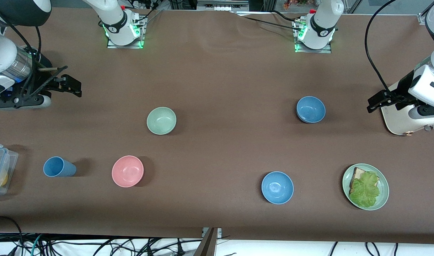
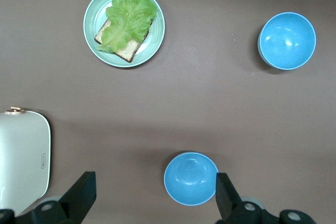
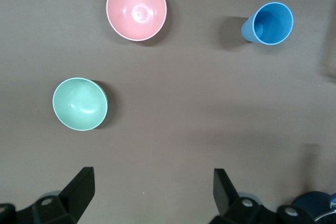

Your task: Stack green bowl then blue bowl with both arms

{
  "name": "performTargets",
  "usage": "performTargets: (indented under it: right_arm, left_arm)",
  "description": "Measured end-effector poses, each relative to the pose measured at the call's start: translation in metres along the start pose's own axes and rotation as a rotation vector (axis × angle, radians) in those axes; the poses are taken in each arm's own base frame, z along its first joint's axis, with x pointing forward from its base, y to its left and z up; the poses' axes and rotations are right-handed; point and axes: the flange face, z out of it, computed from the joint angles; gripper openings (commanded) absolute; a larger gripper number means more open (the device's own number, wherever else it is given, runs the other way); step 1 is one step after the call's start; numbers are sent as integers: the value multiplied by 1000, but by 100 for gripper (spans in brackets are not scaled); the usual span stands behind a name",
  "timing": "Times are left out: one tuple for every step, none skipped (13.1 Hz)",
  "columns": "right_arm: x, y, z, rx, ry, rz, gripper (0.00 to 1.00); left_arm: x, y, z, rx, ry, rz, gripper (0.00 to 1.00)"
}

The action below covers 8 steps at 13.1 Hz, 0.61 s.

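The green bowl point(image 1: 161, 120) sits upright on the brown table, toward the right arm's end; it also shows in the right wrist view point(image 3: 80, 103). One blue bowl point(image 1: 310, 109) stands toward the left arm's end, and it shows in the left wrist view point(image 2: 190, 178) beside one finger. A look-alike blue bowl point(image 1: 277, 187) lies nearer the front camera point(image 2: 286, 41). My right gripper point(image 1: 68, 86) point(image 3: 152, 192) is open and empty, up over the table's end. My left gripper point(image 1: 378, 100) point(image 2: 155, 195) is open and empty, up beside a white appliance.
A pink bowl point(image 1: 127, 171) and a blue cup point(image 1: 58, 167) lie nearer the front camera than the green bowl. A green plate point(image 1: 384, 185) holds bread and lettuce. A white appliance point(image 1: 401, 121) stands at the left arm's end, a clear plastic box point(image 1: 0, 167) at the right arm's.
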Motion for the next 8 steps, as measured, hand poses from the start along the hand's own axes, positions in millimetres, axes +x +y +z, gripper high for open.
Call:
performTargets:
  right_arm:
    - [0, 0, 0, 0, 0, -1, 100]
    - [0, -1, 0, 0, 0, -2, 100]
    - [0, -4, 0, 0, 0, -7, 100]
    - [0, -8, 0, 0, 0, -15, 100]
    - [0, -11, 0, 0, 0, -21, 100]
    - [0, -12, 0, 1, 0, -22, 100]
    - [0, -12, 0, 1, 1, -23, 100]
    - [0, -12, 0, 1, 1, -26, 100]
  left_arm:
    - [0, 0, 0, 0, 0, 0, 100]
    - [0, 0, 0, 0, 0, 0, 100]
    - [0, 0, 0, 0, 0, 0, 100]
    - [0, -1, 0, 0, 0, -1, 100]
    - [0, -1, 0, 0, 0, -2, 100]
    - [0, -1, 0, 0, 0, -2, 100]
    - [0, -1, 0, 0, 0, -2, 100]
    - [0, -1, 0, 0, 0, -2, 100]
